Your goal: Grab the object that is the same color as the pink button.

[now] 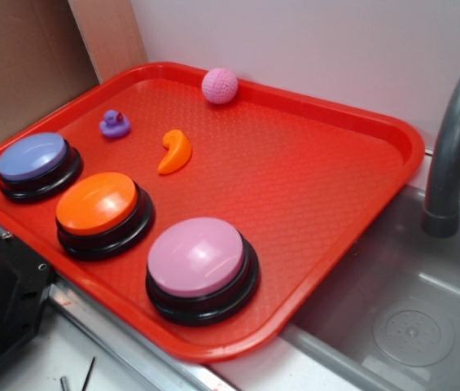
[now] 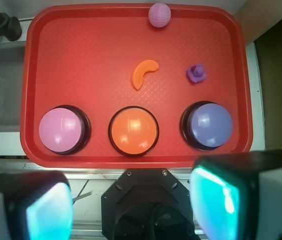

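Fingers (image 2: 48, 207) spread wide, holding nothing, well short of the pink ball (image 2: 159, 14).

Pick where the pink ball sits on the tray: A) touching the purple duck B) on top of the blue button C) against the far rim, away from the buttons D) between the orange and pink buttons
C: the pink ball rests by the red tray's far rim, clear of the duck and all buttons.
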Controlling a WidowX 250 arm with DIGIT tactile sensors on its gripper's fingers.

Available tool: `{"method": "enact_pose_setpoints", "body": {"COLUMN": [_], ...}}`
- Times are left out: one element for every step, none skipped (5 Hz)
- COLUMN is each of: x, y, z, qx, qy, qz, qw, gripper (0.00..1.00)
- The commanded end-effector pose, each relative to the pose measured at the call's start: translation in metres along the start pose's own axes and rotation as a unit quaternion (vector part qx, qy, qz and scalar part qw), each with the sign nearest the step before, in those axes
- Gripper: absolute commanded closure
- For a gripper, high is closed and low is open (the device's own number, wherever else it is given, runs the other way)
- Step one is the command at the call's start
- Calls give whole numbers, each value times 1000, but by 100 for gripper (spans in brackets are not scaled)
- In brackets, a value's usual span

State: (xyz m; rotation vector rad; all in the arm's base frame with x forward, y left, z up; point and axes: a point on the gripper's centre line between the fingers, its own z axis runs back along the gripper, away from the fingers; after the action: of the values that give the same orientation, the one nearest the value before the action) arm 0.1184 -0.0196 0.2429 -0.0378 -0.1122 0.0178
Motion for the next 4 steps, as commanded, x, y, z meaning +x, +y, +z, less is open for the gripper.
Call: {"method": "enact_pose_setpoints", "body": {"x": [0, 20, 56, 84], "y": [0, 4, 19, 32], "z": [0, -13, -41, -64], "qx": [0, 4, 21, 56], "qy": [0, -32, -50, -73], "qz": [0, 19, 45, 68], "qw": [1000, 999, 998, 993], "gripper": [0, 0, 0, 0]}}
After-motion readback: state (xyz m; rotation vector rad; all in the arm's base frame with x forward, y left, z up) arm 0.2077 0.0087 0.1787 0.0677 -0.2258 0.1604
